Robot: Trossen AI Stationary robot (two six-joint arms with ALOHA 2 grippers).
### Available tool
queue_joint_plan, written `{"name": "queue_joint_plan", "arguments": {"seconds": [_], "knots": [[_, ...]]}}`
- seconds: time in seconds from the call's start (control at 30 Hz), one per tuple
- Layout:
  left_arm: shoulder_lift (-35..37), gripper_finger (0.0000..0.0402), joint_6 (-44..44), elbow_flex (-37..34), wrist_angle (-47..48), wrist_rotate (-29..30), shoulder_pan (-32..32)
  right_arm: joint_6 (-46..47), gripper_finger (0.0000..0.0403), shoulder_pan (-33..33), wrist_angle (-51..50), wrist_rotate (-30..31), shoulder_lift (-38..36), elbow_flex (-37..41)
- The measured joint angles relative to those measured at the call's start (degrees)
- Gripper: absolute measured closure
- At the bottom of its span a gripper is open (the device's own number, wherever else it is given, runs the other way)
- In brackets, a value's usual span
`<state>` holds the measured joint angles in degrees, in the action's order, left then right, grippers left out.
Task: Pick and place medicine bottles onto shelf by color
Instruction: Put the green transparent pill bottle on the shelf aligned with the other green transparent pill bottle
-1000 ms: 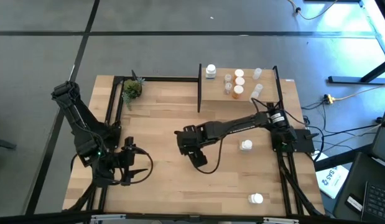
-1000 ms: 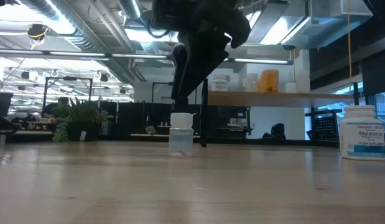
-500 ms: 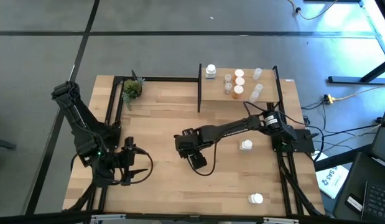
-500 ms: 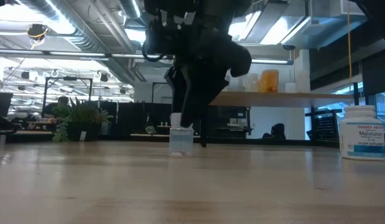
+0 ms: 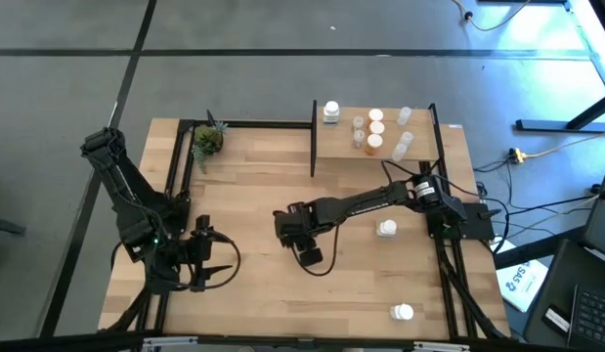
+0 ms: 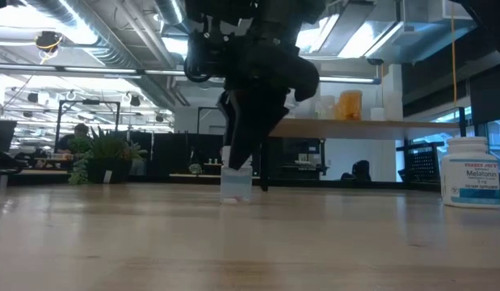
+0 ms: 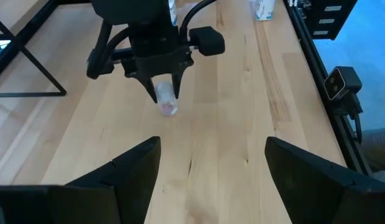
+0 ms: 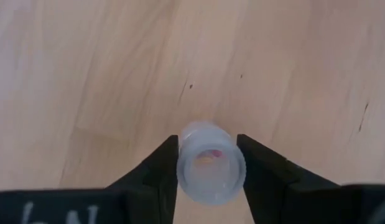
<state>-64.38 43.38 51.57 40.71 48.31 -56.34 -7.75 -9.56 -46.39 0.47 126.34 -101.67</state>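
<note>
A small clear bottle [image 8: 211, 163] stands on its base in the middle of the wooden tabletop; it also shows in the low view [image 6: 236, 184] and the left wrist view [image 7: 166, 99]. My right gripper [image 5: 310, 256] is right above it, shut on it. My left gripper [image 7: 208, 168] is open and empty at the table's near left [image 5: 216, 264]. The shelf [image 5: 419, 129] at the far right carries white [image 5: 330, 110], clear [image 5: 358, 125] and orange [image 5: 374, 143] bottles. My right gripper pinches the clear bottle's top part [image 8: 183, 149] between its two fingers [image 8: 162, 171], one on each side. The fingers come from above, pointing down. The bottle stands upright with its base [image 7: 170, 110] on the table.
Two white bottles stand on the table's right side, one [image 5: 386, 229] at mid-depth and one [image 5: 404, 312] near the front edge. A small green plant [image 5: 207, 140] is at the far left. Black shelf posts [image 5: 313, 137] rise at the back.
My right gripper has come down over the clear bottle, and its fingers now stand around the bottle's top. The bottle has stayed upright in place on the table.
</note>
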Motion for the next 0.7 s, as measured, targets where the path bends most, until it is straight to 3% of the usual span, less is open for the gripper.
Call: {"name": "queue_joint_plan", "arguments": {"seconds": [0.4, 0.7], "knots": [[0.00, 0.0118, 0.00, 0.00, 0.00, -0.35, 0.00, 6.26, 0.0239, -0.09, 0.26, -0.04, 0.00, 0.00], [-0.01, 0.0118, 0.00, 0.00, 0.02, -0.42, 0.07, 6.16, 0.0261, -0.79, 0.38, -0.15, -0.24, -0.86]]}}
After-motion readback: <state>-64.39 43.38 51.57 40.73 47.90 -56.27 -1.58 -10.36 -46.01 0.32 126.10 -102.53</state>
